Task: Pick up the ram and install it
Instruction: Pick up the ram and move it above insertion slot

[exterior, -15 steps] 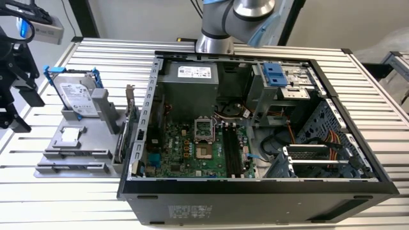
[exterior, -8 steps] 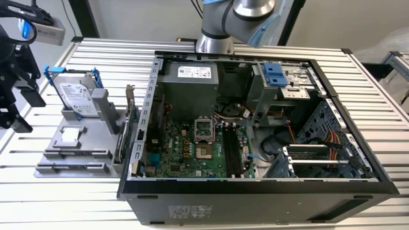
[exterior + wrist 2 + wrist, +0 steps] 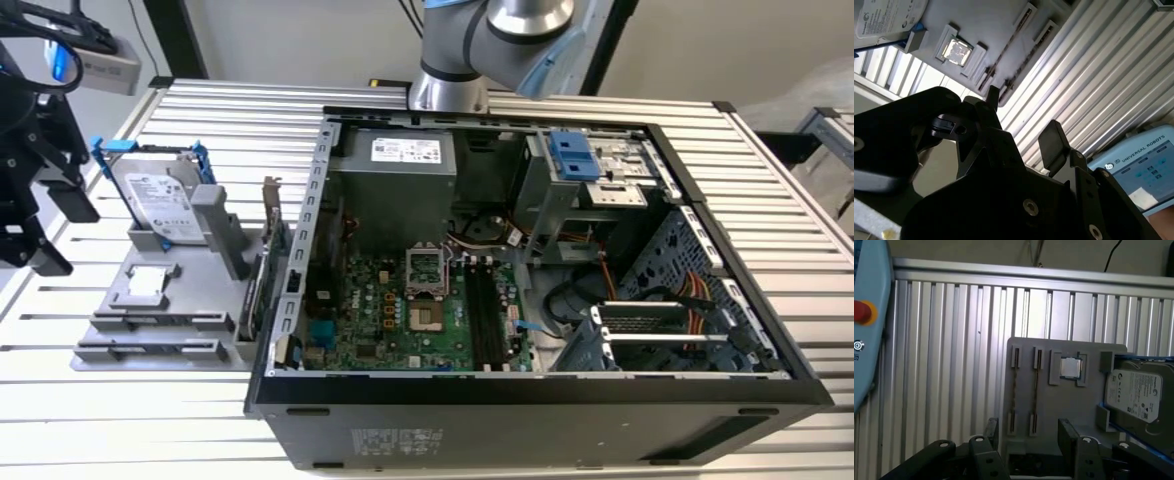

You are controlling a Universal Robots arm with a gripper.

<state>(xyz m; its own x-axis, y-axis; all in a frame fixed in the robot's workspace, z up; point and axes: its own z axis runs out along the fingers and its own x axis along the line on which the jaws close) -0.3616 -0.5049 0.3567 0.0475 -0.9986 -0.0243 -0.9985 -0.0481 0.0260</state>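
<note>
Two thin ram sticks stand on edge in the slots of a grey holder tray (image 3: pixel 120 340), on the exterior view's left. Both wrist views show them edge-on: one ram stick (image 3: pixel 1015 390) (image 3: pixel 1009 55) beside the other (image 3: pixel 1036 390) (image 3: pixel 1029 65). In the exterior view the ram (image 3: pixel 158 322) lies along the tray's near end. My black gripper (image 3: pixel 60 235) (image 3: pixel 1029 432) (image 3: pixel 1024 120) hangs above the table beside the tray, clear of the sticks. It is open and holds nothing. The motherboard's long memory slots (image 3: pixel 483 320) lie inside the open computer case.
The open computer case (image 3: pixel 534 390) fills the middle of the ribbed metal table (image 3: pixel 240 110). The tray also carries a hard drive (image 3: pixel 158 205) with blue handles, a square chip (image 3: pixel 1070 367) and a card (image 3: pixel 267 260) standing by the case wall. A teach pendant (image 3: pixel 866 315) lies beyond the tray's near end, out of the exterior view.
</note>
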